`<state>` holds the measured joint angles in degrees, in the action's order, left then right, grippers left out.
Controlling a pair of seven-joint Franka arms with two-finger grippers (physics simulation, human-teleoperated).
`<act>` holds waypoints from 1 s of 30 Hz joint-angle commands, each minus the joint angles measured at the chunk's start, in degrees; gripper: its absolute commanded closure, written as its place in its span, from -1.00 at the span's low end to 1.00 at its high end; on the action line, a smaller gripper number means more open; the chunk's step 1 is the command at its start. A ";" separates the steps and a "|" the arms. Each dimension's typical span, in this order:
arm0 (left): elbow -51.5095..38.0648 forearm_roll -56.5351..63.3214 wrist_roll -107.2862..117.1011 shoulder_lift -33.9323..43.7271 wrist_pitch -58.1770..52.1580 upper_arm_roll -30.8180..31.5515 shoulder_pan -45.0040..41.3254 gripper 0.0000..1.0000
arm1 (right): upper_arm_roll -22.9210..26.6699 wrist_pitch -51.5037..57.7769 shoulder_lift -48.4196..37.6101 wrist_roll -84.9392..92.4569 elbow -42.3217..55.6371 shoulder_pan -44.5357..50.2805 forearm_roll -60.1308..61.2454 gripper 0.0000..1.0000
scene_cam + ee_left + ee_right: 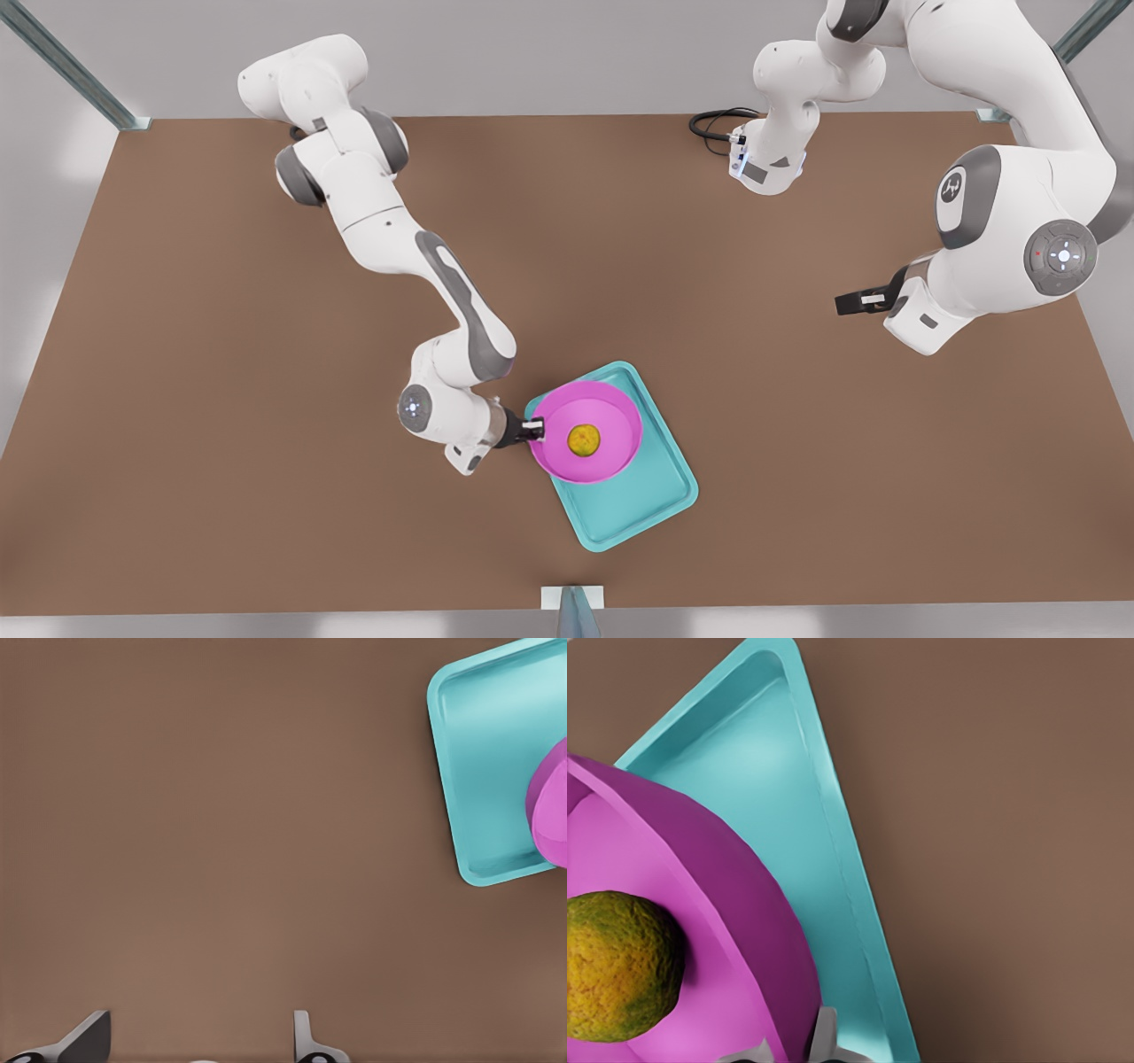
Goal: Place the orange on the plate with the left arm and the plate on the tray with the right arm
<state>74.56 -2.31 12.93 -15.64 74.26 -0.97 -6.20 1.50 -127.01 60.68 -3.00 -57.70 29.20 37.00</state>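
The pink plate (586,431) lies over the far end of the teal tray (638,496), its rim overhanging the tray's edge toward the front view's left. The orange (584,439) sits in the plate's middle. My right gripper (534,431) is shut on the plate's rim at that overhanging side. In the right wrist view the orange (616,966) rests in the plate (735,904) above the tray (788,815), the right gripper (793,1047) pinching the rim. I cannot tell whether the plate touches the tray. My left gripper (849,303) waits open at the front view's right; the left gripper (199,1045) hovers over bare table.
The brown table (266,487) stretches wide around the tray. A black cable (716,122) coils by the far arm base. Metal frame posts (124,115) stand at the far corners, and a bracket (571,601) sits at the near edge.
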 commanded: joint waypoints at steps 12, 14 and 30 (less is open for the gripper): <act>0.06 0.02 -0.27 -0.01 -0.08 0.00 0.04 -1.00 | -1.67 -5.61 -0.12 -11.41 -0.40 2.53 -0.35 -1.00; -1.52 0.02 -1.59 0.35 -1.31 -0.44 0.13 -1.00 | -1.67 -4.91 -2.05 -11.41 -0.48 2.62 -0.44 -1.00; -6.79 -4.29 -1.85 0.17 -0.78 -5.62 0.92 -1.00 | 2.81 44.75 -57.16 13.38 -25.71 -15.66 -45.35 -1.00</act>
<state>67.76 -5.77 11.83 -15.16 73.63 -6.56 -5.27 4.14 -88.57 3.95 0.11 -83.23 13.68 -6.70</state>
